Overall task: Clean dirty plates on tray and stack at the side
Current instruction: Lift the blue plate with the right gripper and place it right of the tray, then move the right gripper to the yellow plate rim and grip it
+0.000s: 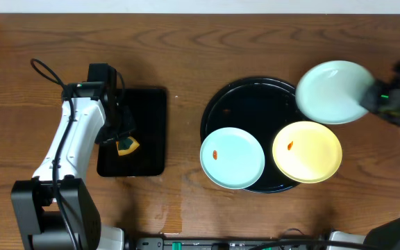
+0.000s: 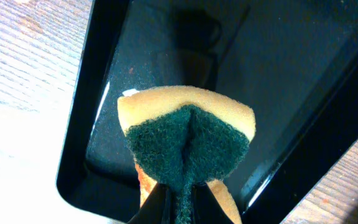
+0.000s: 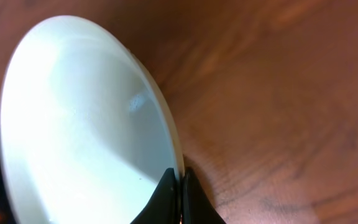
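Much of the round tray [image 1: 248, 104] is covered by a blue plate [image 1: 232, 157] and a yellow plate [image 1: 307, 151] on its near side, and by a third plate [image 1: 332, 90] overlapping its far-right rim. Right of that rim, the right pincer [image 1: 377, 98] is registered only as a dark blur, its arm cut by the frame edge.

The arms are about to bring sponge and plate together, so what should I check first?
1. Left pincer shut on the sponge: ok.
2. Right pincer shut on the rim of the lifted plate: ok.
3. Sponge close to lifted plate: not ok, it hangs over the rectangular tray, at the opposite side of the table.
4. Smear on lifted plate located: cannot tell, none shows in any view.
5. Blue plate and yellow plate lying on the round tray, smears facing up: ok.
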Controlling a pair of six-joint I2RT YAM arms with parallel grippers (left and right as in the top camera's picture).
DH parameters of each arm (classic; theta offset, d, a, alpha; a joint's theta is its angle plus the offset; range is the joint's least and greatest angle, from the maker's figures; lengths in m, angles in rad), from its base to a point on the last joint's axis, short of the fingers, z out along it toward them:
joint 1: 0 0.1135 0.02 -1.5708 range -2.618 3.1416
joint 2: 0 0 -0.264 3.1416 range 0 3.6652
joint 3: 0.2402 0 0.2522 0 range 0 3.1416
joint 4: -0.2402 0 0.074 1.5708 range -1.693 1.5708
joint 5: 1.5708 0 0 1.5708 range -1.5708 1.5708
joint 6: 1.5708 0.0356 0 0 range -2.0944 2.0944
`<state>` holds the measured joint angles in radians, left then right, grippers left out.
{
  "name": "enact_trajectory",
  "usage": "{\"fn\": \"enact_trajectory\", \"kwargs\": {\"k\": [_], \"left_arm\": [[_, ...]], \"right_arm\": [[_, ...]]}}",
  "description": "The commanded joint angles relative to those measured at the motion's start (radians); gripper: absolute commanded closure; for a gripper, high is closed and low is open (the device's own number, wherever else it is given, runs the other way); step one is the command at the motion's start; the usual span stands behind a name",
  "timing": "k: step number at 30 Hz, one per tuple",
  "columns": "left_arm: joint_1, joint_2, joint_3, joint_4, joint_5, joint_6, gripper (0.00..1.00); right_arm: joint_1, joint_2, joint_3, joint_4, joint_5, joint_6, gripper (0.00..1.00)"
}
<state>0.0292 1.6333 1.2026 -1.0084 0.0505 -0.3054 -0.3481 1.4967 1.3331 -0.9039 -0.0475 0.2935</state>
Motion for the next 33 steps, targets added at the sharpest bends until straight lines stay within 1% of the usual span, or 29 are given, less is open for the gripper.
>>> {"fn": "enact_trajectory", "kwargs": {"k": [1, 3, 8, 13, 17, 18, 19, 22, 23, 25, 29, 32, 33], "left_arm": [[0.0, -0.015, -0.004, -0.003, -0.001, 0.017, 0.92], [0.0, -0.015, -0.004, -0.003, -0.001, 0.017, 0.92], [0.0, -0.015, -0.004, -0.003, -0.001, 0.017, 0.92], [0.0, -0.015, -0.004, -0.003, -0.001, 0.017, 0.92], [0.0, -0.015, -0.004, -0.003, -0.001, 0.017, 0.92], [0.0, -0.015, -0.004, -0.003, -0.001, 0.017, 0.91], [0.0, -0.015, -0.004, -0.003, -0.001, 0.017, 0.92], [0.0, -0.015, -0.004, -0.003, -0.001, 0.017, 0.92], [0.0, -0.015, -0.004, -0.003, -0.001, 0.017, 0.92], [0.0, -0.015, -0.004, -0.003, -0.001, 0.017, 0.92], [0.0, -0.015, -0.004, -0.003, 0.011, 0.018, 0.92], [0.0, -0.015, -0.004, -0.003, 0.013, 0.018, 0.92], [0.0, -0.015, -0.004, -0.004, 0.014, 0.025, 0.92]], "right_arm": [[-0.169, 0.018, 0.004, -0.002, -0.115, 0.103, 0.99], [-0.234, 0.043, 0.0, -0.001, -0.109, 0.121, 0.99], [-0.36, 0.135, -0.006, 0.014, -0.009, 0.175, 0.99], [-0.431, 0.229, -0.006, 0.04, 0.005, 0.178, 0.99], [-0.46, 0.266, -0.006, 0.04, 0.005, 0.177, 0.98], [-0.464, 0.267, -0.006, 0.044, 0.0, 0.178, 0.95], [-0.466, 0.267, -0.006, 0.051, -0.012, 0.174, 0.89], [-0.464, 0.261, -0.006, 0.085, -0.139, 0.09, 0.64], [-0.463, 0.257, -0.006, 0.089, -0.196, 0.063, 0.6], [-0.457, 0.249, -0.006, 0.088, -0.274, 0.045, 0.57], [-0.408, 0.207, -0.006, 0.055, -0.391, -0.049, 0.53], [-0.321, 0.158, -0.006, -0.01, -0.459, -0.159, 0.51], [-0.253, 0.126, -0.006, -0.049, -0.482, -0.204, 0.51]]}}
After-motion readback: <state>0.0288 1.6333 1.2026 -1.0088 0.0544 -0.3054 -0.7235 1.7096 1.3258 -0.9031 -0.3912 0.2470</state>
